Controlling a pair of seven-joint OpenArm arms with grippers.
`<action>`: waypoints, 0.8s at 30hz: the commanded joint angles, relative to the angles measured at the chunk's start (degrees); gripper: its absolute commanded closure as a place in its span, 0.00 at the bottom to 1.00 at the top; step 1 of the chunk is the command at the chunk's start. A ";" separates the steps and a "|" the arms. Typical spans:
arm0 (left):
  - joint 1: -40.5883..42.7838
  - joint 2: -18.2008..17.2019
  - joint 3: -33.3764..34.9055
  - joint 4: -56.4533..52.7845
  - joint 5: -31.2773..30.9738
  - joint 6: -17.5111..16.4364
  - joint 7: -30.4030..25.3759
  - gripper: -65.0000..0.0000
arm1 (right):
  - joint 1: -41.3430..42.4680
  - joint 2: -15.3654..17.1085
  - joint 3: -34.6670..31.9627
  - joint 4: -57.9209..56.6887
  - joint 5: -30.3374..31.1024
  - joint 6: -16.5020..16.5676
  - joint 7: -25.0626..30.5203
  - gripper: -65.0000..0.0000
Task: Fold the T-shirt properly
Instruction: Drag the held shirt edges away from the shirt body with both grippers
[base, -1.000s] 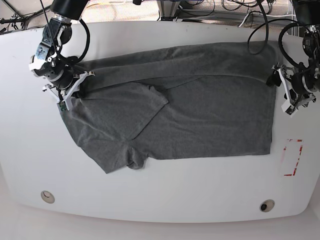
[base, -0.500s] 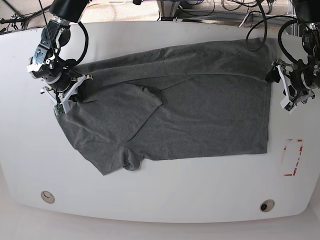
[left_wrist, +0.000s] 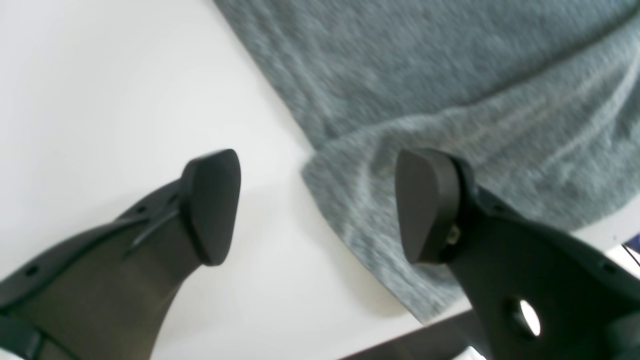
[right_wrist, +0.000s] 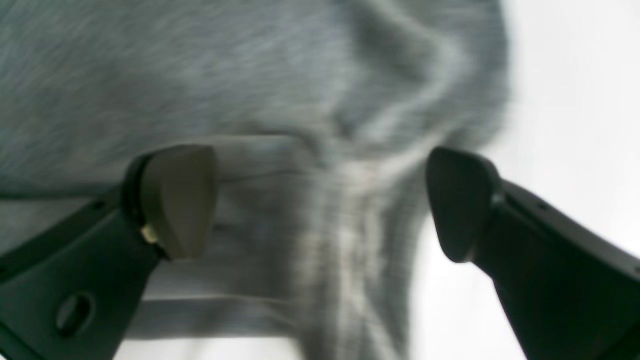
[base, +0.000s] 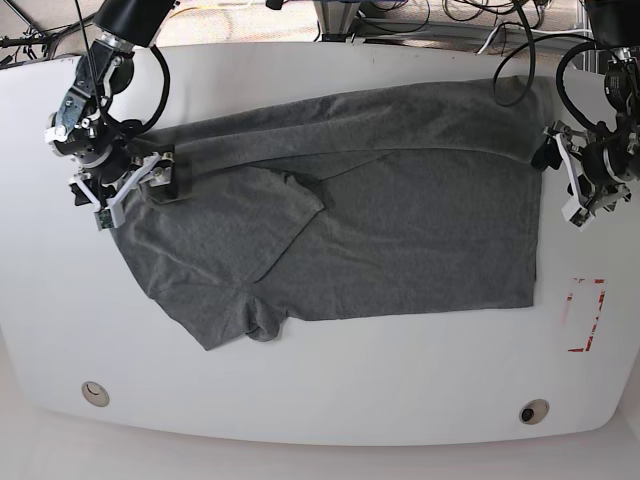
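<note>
Both arms reach low over the tabletop: right gripper at left, left gripper at right, each gaping, empty, at the T-shirt's edges.

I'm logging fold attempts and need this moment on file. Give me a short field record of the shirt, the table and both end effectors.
garment: T-shirt, dark grey, lying flat, top edge folded over
surface: white table
left end effector: open, astride the shirt's edge, gripping nothing
right end effector: open over bunched cloth, gripping nothing
other: red tape outline on the table, clear of the shirt
</note>
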 joint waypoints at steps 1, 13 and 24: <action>-1.45 -0.82 -0.57 1.29 -1.00 -0.06 -0.57 0.31 | 2.46 1.48 1.54 1.04 0.68 -0.07 1.27 0.02; 4.71 7.88 -0.92 17.11 -8.74 -0.06 6.82 0.32 | 1.40 -0.63 1.81 7.81 0.85 -0.07 -2.87 0.26; 13.50 11.22 0.83 17.38 5.06 -0.06 -4.00 0.53 | -2.12 -1.60 2.07 9.74 0.76 -0.07 -4.18 0.25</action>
